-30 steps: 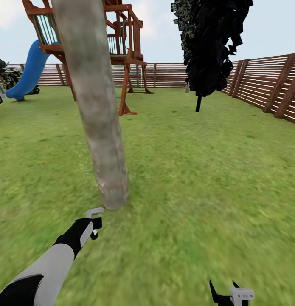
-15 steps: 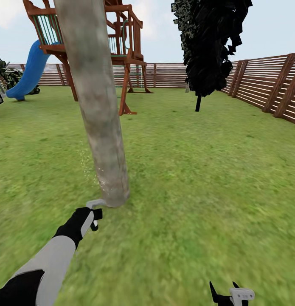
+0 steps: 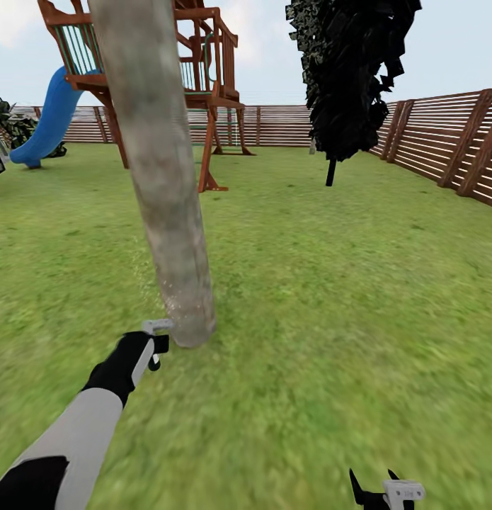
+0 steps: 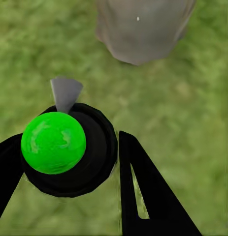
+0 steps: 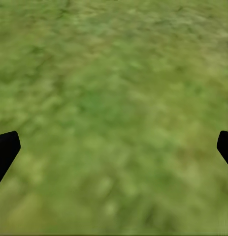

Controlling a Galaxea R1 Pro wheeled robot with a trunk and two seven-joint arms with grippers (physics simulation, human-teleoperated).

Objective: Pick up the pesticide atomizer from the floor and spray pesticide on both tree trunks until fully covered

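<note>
The round black pesticide atomizer [image 4: 69,152], green-topped here with a grey nozzle, sits clamped between the left gripper [image 3: 155,345] fingers, just beside the mottled cylindrical tree trunk [image 3: 164,177] base on blurry grass [image 3: 330,304]. The right gripper [image 5: 114,147] is spread wide, holding nothing.

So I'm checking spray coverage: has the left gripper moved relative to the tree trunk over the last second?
Yes. In the head view the left gripper has risen toward the base of the tree trunk, closing the gap.

Tree trunk [image 3: 168,198] matt, mottled, rough-looking; fence [image 3: 444,142] slatted wood; slide [image 3: 47,120] smooth plastic; grass [image 3: 330,297] blurry.
</note>
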